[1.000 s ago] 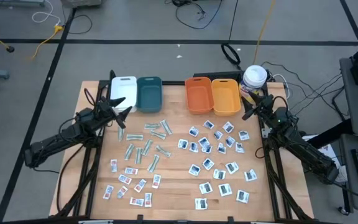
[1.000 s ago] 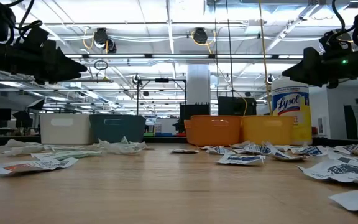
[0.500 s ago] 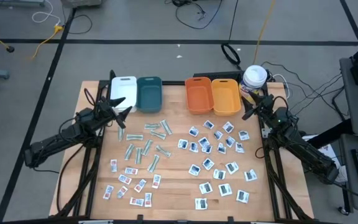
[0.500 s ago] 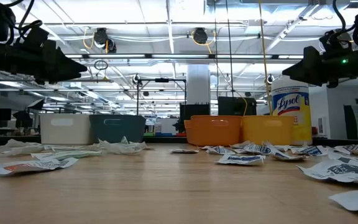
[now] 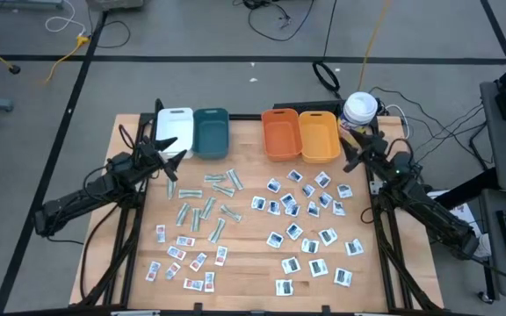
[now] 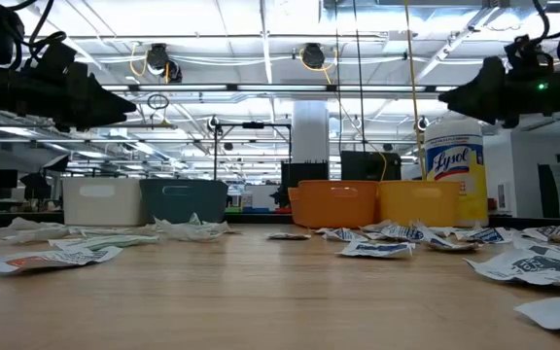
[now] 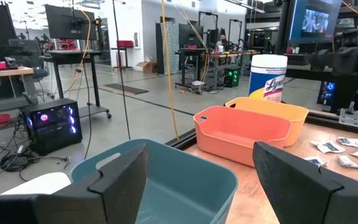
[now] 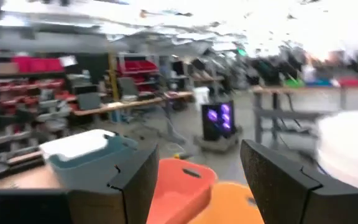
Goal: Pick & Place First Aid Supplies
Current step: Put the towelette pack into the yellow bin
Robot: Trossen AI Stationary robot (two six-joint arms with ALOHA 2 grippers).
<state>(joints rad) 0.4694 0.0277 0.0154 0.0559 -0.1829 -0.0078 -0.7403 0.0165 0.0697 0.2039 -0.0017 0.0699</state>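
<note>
The first aid supplies lie loose on the wooden table. White packets with dark print are on the right, small red-printed ones at the near left, and pale-green strips left of centre. My left gripper hovers open above the table's left side, beside the white bin. Its wrist view shows the gap between its fingers empty. My right gripper hovers open at the right, near the yellow-orange bin, with nothing between its fingers. Both sit well above the table in the low view.
Along the far edge stand the white bin, a teal bin, an orange bin and the yellow-orange bin. A white canister with a yellow label stands at the far right corner. Bare wood lies between the packet groups.
My right gripper has risen a little and tipped its fingers upward, staying open. The packets and bins have not moved.
</note>
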